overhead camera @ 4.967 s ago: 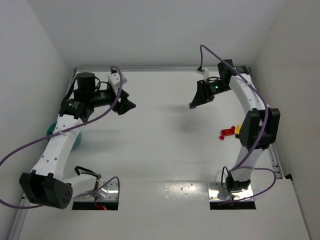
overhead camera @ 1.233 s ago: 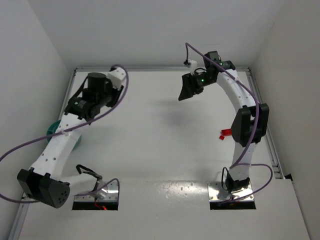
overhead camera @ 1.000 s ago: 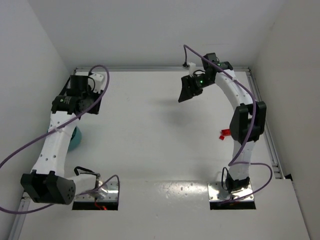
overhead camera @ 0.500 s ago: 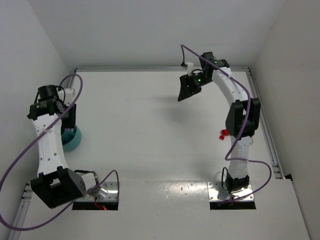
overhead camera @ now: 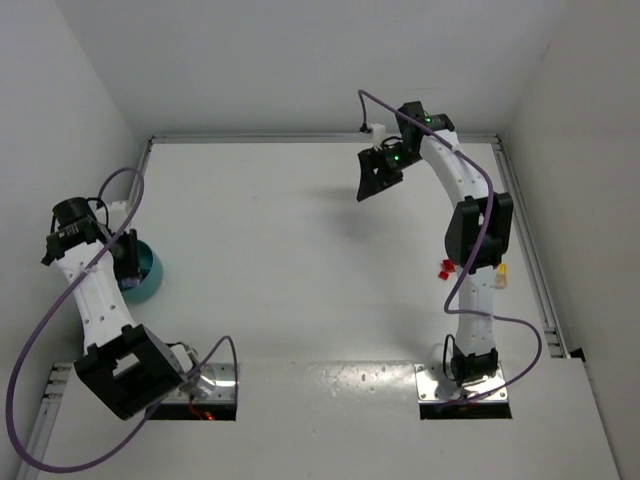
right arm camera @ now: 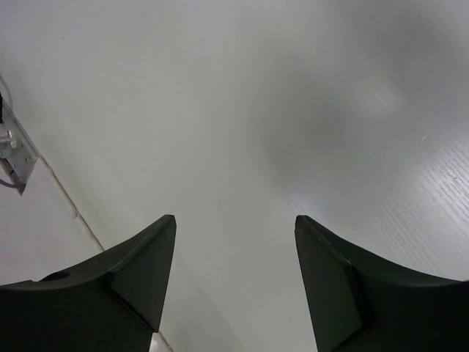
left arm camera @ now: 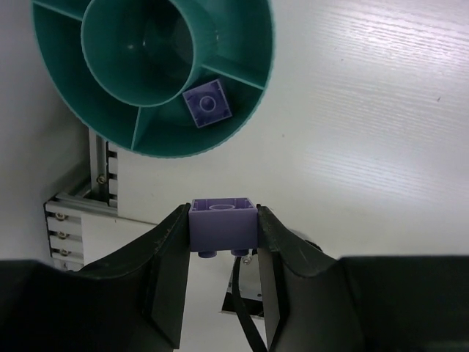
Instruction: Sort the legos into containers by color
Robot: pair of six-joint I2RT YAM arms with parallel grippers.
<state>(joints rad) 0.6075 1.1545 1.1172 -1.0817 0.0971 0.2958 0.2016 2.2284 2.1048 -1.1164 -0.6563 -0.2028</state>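
Your top camera looks down from behind both arm bases (overhead camera: 465, 375) over the tabletop (overhead camera: 300, 260). Both wrist cameras look down closely past their jaws; the left shares the teal bowl (left arm camera: 139, 44).

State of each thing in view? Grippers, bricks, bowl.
left gripper: shut on held purple brick
right gripper: open, empty
held purple brick: clamped, not yet sorted
teal bowl: upright, one outer compartment occupied
stored purple brick: lying in that compartment
red brick: loose on table
yellow brick: loose on table
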